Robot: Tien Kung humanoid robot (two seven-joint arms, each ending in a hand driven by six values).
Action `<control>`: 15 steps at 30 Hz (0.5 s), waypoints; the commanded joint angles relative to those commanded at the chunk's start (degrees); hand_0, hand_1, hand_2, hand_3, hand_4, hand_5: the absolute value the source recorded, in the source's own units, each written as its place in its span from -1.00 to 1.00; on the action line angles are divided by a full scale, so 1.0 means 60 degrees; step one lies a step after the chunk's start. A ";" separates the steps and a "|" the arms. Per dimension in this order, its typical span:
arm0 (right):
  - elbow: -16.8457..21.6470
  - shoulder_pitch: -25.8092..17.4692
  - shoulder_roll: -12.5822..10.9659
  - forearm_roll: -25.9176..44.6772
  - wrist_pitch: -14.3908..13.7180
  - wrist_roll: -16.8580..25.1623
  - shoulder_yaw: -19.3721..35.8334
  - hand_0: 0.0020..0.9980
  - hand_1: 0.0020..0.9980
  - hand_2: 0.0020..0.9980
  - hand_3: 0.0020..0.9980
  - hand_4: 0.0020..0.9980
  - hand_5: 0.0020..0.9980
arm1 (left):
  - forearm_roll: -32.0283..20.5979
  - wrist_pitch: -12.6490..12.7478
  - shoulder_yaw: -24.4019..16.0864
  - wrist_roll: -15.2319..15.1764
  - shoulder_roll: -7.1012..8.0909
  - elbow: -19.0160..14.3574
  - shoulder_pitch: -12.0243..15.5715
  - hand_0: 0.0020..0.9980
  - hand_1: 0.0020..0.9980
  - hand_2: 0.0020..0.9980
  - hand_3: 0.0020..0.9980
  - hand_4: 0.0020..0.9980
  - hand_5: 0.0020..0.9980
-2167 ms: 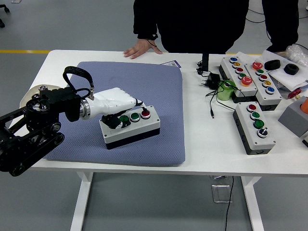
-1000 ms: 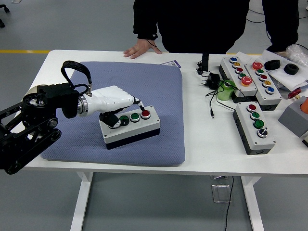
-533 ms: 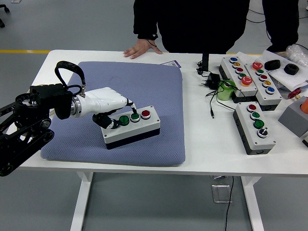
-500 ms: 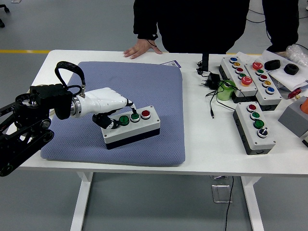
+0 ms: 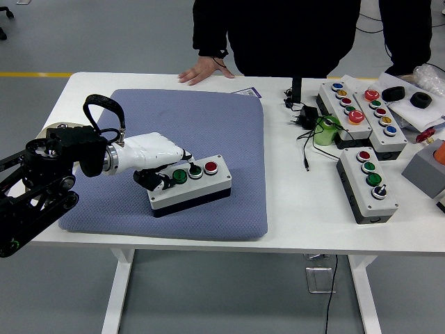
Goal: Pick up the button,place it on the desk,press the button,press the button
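Observation:
A white button box [image 5: 192,184] with a black base lies on the blue-grey mat [image 5: 208,125], left of the table's middle. On its top sit two green buttons [image 5: 180,176] and one red button [image 5: 211,166]. My left hand [image 5: 158,161], white with a black arm behind it, lies over the box's left end. Its fingers are curled, and one fingertip [image 5: 188,165] is on the middle button, a green one. It grasps nothing. My right hand is out of view.
A person stands at the far side with one hand [image 5: 202,70] flat on the table edge. At the right are more button boxes [image 5: 368,184] [image 5: 346,106], a green cup [image 5: 325,130], black cables with a plug [image 5: 302,115] and a grey box [image 5: 425,170].
My left hand has drawn back to the left, its fingertip going from the red button to the middle green one. The box has shifted slightly.

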 joint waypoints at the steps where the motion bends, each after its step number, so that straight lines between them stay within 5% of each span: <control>1: 0.0000 0.0000 0.0002 -0.0008 0.0000 -0.0001 0.0006 0.53 0.46 0.48 0.19 -0.61 -0.70 | 0.0004 -0.0013 0.0007 0.0006 -0.0015 0.0012 0.0005 -1.00 -1.00 -0.92 0.48 0.19 -1.00; 7: 0.0000 0.0005 0.0005 0.0011 -0.0002 0.0004 -0.0004 0.53 0.47 0.48 0.19 -0.61 -0.70 | -0.0027 -0.0055 -0.0162 0.0011 -0.0014 -0.0073 0.0094 -1.00 -1.00 -0.91 0.47 0.20 -1.00; 15: 0.0000 0.0004 -0.0001 0.0005 0.0001 0.0008 0.0001 0.53 0.46 0.48 0.19 -0.61 -0.70 | -0.1171 -0.0103 -0.1750 -0.0008 -0.0036 -0.0464 0.0267 -1.00 -1.00 -0.91 0.48 0.22 -1.00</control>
